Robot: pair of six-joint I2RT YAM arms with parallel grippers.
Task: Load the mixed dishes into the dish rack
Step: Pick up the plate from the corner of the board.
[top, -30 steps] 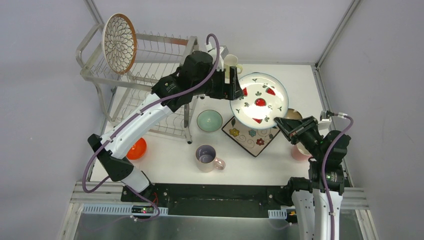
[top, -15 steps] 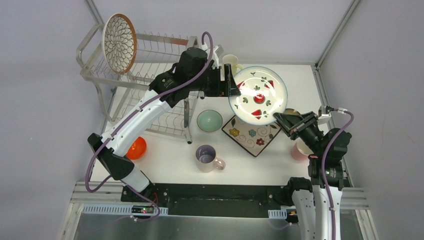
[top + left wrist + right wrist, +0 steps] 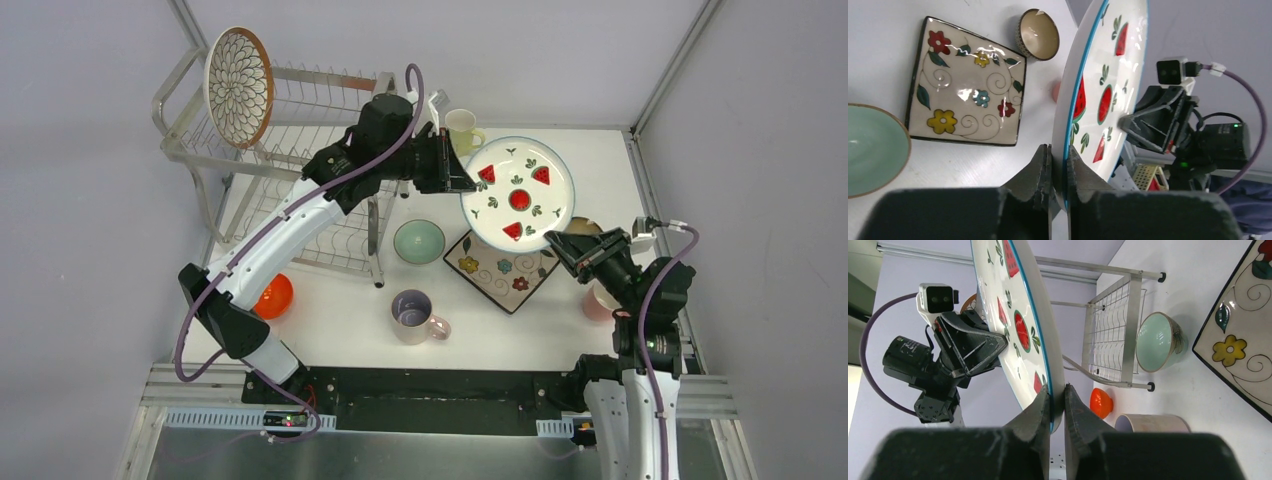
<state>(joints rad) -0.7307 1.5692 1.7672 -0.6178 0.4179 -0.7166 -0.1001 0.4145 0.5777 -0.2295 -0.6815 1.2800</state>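
**A:** Where is the red-fruit plate (image 3: 518, 193), and what holds it?

**B:** It hangs in the air above the right half of the bench (image 3: 500, 330), partly over the flowered square plate (image 3: 497, 272). Both arms hold it. The left hand (image 3: 467, 183) is pinched shut on the plate's left rim. The right hand (image 3: 554, 239) is pinched shut on the near right rim, almost opposite. In each wrist view the rim sits squeezed between two dark fingers.

**A:** How is the plate lying?

**B:** Its painted face is turned mostly upward towards the overhead camera, so it looks close to flat. The line between the two grips runs from far left to near right.

**A:** And the dish rack (image 3: 320, 110)?

**B:** The rack is to the plate's left, beyond the left hand, with the petal-pattern plate (image 3: 239, 86) standing on edge in its upper tier. The left arm reaches past the rack's front and is much the nearer. I judge the plate must travel leftwards and tip onto its edge, which probably means the right hand has to let go first.
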